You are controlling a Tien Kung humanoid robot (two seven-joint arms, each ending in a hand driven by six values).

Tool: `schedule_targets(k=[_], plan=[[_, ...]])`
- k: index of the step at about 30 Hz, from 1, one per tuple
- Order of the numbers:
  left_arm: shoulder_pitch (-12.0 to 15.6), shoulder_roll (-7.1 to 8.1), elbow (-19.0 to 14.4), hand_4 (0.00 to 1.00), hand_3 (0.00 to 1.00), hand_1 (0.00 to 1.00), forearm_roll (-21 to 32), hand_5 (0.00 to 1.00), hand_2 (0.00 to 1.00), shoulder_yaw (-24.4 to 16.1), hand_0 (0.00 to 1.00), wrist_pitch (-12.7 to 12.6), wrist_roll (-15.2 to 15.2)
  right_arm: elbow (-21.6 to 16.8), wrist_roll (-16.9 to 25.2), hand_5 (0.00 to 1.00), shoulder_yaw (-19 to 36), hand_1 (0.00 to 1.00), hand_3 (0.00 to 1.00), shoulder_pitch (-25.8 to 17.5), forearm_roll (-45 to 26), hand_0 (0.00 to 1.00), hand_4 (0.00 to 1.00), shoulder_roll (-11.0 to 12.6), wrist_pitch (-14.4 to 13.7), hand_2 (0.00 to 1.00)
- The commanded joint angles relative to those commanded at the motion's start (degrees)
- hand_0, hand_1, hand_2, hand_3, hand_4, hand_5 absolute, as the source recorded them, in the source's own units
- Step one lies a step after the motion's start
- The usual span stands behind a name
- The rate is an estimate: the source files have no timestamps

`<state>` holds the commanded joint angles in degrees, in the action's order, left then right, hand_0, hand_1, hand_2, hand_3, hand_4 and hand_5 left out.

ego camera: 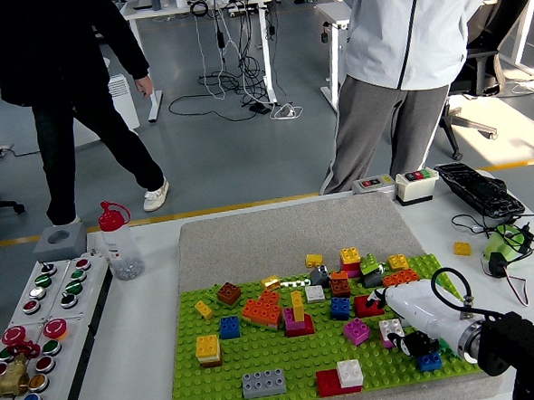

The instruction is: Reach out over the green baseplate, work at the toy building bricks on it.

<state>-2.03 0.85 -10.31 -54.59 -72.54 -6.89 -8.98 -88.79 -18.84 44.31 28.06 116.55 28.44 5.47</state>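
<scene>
- Right hand [420,322] is low over the right part of the green baseplate [258,350], coming in from the lower right corner; its white shell covers the bricks under it. Dark fingers [412,343] curl downward at the front edge, just beside a blue brick [430,361] and a white-and-pink brick [389,328]. Whether they actually pinch a brick I cannot tell; the shell hides the contact.
- Left hand: not in view.
- Near row on the baseplate: grey brick [264,382], red-and-white pair [339,377], yellow-on-brown stack [208,349]. All seated, apart from the hand.
- Middle band: orange cluster [263,310], yellow upright piece on a magenta base [298,314], magenta brick [356,331], blue brick nearer the left [229,326].
- Far band of the baseplate: small yellow, orange, green and red bricks in a loose group; none stacked high.
- Grey mat [287,230] extends beyond the baseplate, bare.
- Worktop [143,325] at left carries a button panel [34,318] and a red-capped bottle [120,241]; one yellow brick [462,249] lies off the baseplate at right, near cables.
- Progress, judged: reach is done, hand is on station over the bricks. Work itself looks barely begun; most bricks sit scattered and single, no evident assembly. Grasp, lift or press remains ahead.
- Two persons stand beyond the far edge, hands away from the worktop.
</scene>
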Motion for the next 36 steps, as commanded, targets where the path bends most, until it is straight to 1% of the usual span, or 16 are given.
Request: schedule_targets(k=[10, 20, 21, 26, 27, 36], plan=[[0.1, -0.01, 0.0, 0.475, 0.668, 0.787, -0.1, 0.998, 0.822, 0.0, 0.733, 0.0, -0.1, 1.0, -0.5, 0.046, -1.5, 0.708, 0.762, 0.9, 0.4, 0.640, 0.671, -0.3, 0.7, 0.719], [0.4, -0.08, 0.0, 0.475, 0.668, 0.787, -0.5, 0.998, 0.822, -0.2, 0.733, -0.1, -0.2, 2.6, -0.4, 0.045, -2.3, 0.704, 0.762, 1.3, 0.6, 0.637, 0.674, -0.8, 0.7, 0.719], [0.5, -0.08, 0.0, 0.475, 0.668, 0.787, -0.5, 0.998, 0.822, -0.2, 0.733, -0.1, -0.2, 2.8, -0.3, 0.041, -2.4, 0.691, 0.761, 1.3, 0.6, 0.612, 0.677, -0.9, 0.7, 0.710], [0.6, -0.10, 0.0, 0.475, 0.668, 0.787, -0.5, 0.998, 0.822, -0.2, 0.733, -0.1, -0.2, 3.4, 0.0, 0.041, -2.4, 0.691, 0.761, 1.3, 0.5, 0.612, 0.677, -1.0, 0.7, 0.710], [0.6, -0.09, 0.0, 0.475, 0.668, 0.787, -0.5, 0.998, 0.821, -0.2, 0.733, -0.1, -0.2, 3.6, 0.0, 0.043, -2.4, 0.655, 0.755, 1.3, 0.5, 0.562, 0.673, -1.1, 0.7, 0.691], [0.4, -0.04, 0.0, 0.475, 0.669, 0.787, -0.3, 0.998, 0.822, -0.1, 0.733, 0.0, -0.1, 4.5, 0.0, 0.040, -2.3, 0.655, 0.750, 1.4, 0.9, 0.553, 0.671, -1.1, 0.8, 0.687]])
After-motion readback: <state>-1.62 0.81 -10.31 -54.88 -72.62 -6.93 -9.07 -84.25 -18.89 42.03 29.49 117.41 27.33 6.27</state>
